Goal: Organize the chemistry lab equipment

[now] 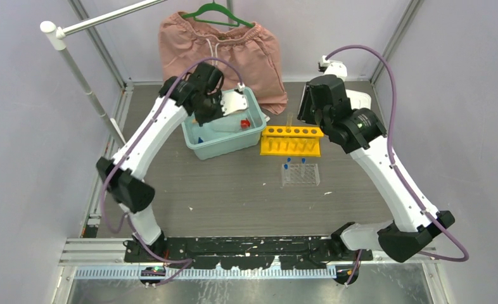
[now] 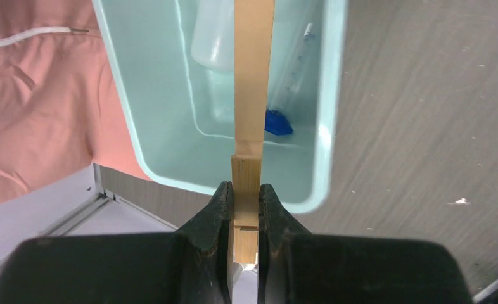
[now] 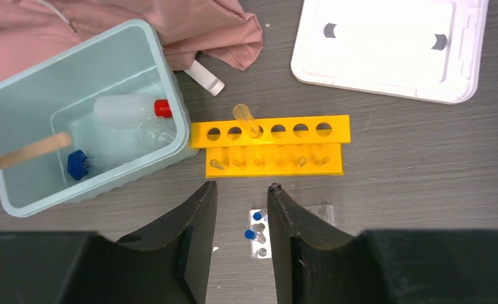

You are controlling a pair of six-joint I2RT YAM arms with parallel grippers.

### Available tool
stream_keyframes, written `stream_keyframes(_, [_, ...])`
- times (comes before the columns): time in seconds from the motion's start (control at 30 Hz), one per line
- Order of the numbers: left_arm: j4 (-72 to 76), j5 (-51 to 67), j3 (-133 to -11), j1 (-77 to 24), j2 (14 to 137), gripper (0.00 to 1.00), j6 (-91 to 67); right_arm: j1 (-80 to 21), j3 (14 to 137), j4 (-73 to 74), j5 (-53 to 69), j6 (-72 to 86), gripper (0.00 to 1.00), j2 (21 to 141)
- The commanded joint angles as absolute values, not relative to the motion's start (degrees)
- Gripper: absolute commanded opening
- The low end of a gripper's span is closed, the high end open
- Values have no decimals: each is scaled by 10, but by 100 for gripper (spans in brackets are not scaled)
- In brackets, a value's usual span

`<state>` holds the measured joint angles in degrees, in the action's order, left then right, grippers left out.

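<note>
My left gripper (image 2: 245,187) is shut on one end of a wooden stick (image 2: 253,95), held over the teal bin (image 2: 322,126); the stick's far end reaches into the bin (image 3: 31,151). In the bin lie the white red-nozzled squeeze bottle (image 3: 126,109), a tiny clear beaker (image 3: 153,133) and a small blue piece (image 3: 76,164). My right gripper (image 3: 242,185) is open and empty, high above the clear rack (image 3: 259,250), which holds three blue-capped tubes (image 3: 251,234). The yellow rack (image 3: 272,155) holds one clear tube (image 3: 245,117).
The bin's white lid (image 3: 386,47) lies at the back right. Pink shorts (image 1: 221,47) on a green hanger lie behind the bin, with a small white tube (image 3: 203,77) at their edge. A metal rail (image 1: 82,76) stands at the left.
</note>
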<state>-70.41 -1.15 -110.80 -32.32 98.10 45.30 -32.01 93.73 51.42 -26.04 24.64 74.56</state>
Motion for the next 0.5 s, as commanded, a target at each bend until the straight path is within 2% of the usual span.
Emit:
stream_keyframes(0.0, [-723, -31, -1204, -306, 1068, 0, 463, -293, 951, 515, -262, 266, 41, 722])
stream_keyframes(0.4, [-636, -56, -1158, -289, 1176, 0, 453, -141, 911, 496, -200, 284, 49, 730])
stream_keyframes(0.47, [-624, -55, -1146, -288, 1177, 5, 453, -112, 896, 482, -185, 294, 51, 736])
